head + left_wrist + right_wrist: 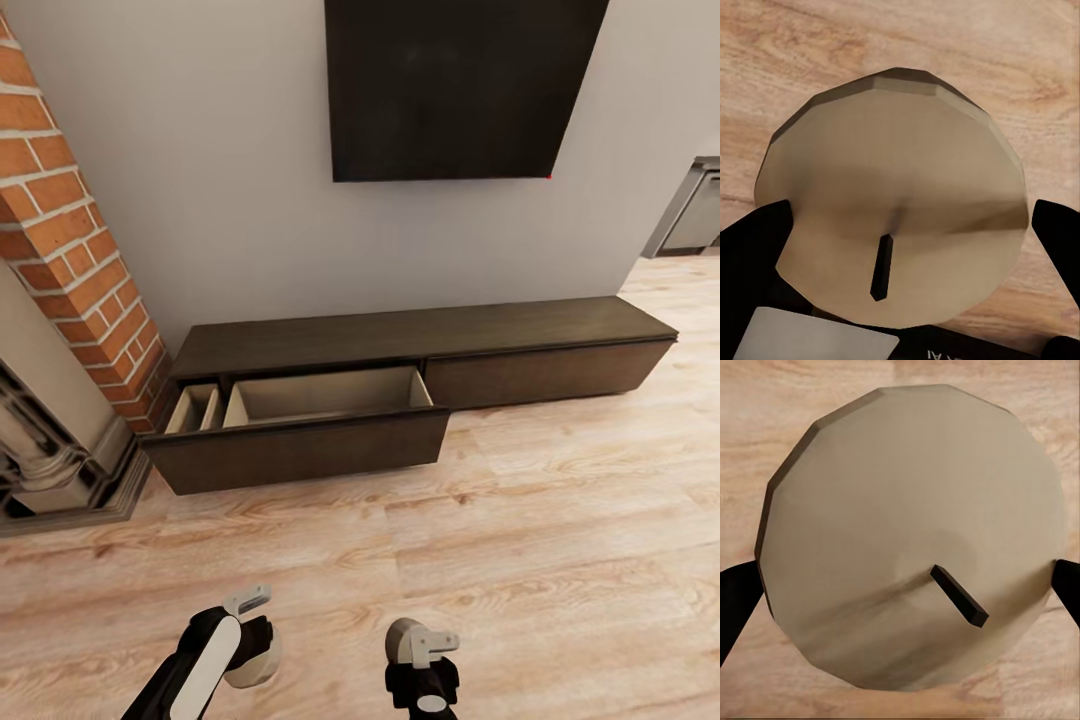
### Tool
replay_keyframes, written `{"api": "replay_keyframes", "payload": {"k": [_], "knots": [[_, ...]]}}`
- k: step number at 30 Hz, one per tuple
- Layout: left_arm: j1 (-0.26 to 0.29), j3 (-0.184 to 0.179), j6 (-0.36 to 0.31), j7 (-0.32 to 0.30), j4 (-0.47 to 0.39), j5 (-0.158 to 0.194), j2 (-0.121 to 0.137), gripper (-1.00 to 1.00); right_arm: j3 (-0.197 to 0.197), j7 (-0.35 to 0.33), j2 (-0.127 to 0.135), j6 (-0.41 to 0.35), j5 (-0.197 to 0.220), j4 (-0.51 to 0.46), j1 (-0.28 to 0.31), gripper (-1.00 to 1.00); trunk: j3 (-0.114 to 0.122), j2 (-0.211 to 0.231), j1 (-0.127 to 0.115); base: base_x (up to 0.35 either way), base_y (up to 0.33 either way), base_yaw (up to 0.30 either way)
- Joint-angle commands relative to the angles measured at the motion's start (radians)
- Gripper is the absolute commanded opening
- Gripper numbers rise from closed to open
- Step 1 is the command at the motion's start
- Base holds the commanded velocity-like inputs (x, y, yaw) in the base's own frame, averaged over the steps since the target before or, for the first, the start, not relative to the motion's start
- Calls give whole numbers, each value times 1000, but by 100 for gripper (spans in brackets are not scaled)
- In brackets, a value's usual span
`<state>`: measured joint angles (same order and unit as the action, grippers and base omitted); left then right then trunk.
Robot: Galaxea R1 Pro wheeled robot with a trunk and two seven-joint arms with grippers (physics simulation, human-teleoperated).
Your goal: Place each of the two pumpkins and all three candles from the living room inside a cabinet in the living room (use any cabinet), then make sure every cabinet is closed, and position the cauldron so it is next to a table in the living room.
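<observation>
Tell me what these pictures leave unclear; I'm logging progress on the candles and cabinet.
- Open drawer floor of the cabinet, head view: hidden behind its own front panel, so contents there are unknown.
- Narrow side compartment: seen too obliquely to read.
- Left gripper and right gripper: each candle covers the finger contact in the wrist views.

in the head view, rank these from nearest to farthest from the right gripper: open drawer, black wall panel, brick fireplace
1. The open drawer, just ahead of the right gripper and slightly to its left.
2. The brick fireplace, farther off at the far left.
3. The black wall panel, high on the wall beyond the cabinet.
</observation>
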<state>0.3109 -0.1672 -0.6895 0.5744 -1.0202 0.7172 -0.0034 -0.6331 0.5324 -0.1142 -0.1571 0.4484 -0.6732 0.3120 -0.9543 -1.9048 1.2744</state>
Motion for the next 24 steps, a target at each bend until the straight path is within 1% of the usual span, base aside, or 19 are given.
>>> {"api": "replay_keyframes", "payload": {"k": [1, 4, 7, 12, 16, 21, 24], "knots": [[1, -2, -1, 10, -1, 10, 0, -100, -5, 8, 0, -7, 4, -2, 1, -100, -1, 0, 0, 0, -1, 119], [1, -2, -1, 11, -1, 10, 0, -100, -5, 8, -2, -11, 4, -2, 1, -100, -3, 0, 0, 25, 37, 213], [1, -1, -1, 11, -1, 10, 0, -100, -5, 9, -4, -11, 4, -2, 1, -100, -5, 0, 0, 149, 133, 248], [1, -1, -1, 12, -1, 10, 0, -100, -6, 8, -2, -8, 3, -2, 1, -100, -9, 0, 0, 134, 22, 231], [1, -1, -1, 12, -1, 10, 0, -100, -6, 3, 3, -2, 3, -2, 1, -100, -11, 0, 0, 173, -11, 59], [1, -2, -1, 11, -1, 10, 0, -100, -6, 2, 5, -1, 3, -2, 1, -100, -11, 0, 0, 164, -103, 5], [1, -2, -1, 12, -1, 10, 0, -100, -6, 1, 5, -1, 3, -3, 1, -100, -11, 0, 0, 188, 25, 0]]}}
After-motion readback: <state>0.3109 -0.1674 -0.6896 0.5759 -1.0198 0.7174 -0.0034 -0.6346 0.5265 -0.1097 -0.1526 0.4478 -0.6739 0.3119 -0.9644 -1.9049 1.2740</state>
